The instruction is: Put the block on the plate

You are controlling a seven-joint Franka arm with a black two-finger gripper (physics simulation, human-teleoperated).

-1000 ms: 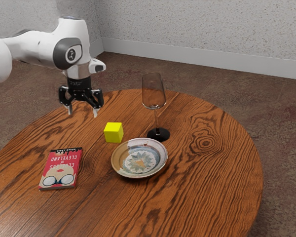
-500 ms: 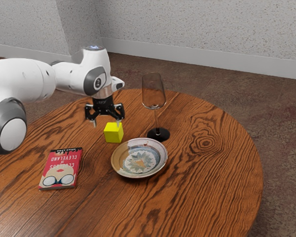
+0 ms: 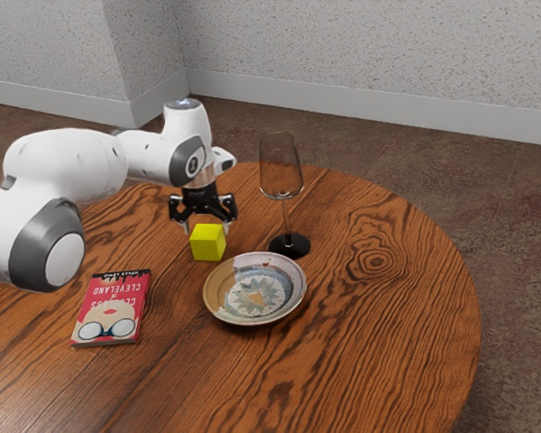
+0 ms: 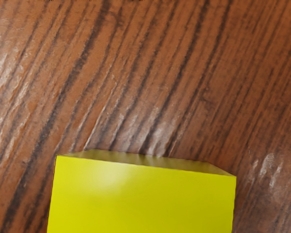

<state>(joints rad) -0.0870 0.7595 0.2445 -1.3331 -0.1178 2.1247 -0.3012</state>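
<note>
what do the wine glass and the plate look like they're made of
The wine glass looks like clear, thin glass with a glossy finish, since the table shows through its bowl; its foot is opaque black, material uncertain. The plate is probably glazed ceramic, judging by its mottled tan and bluish pattern.
</note>
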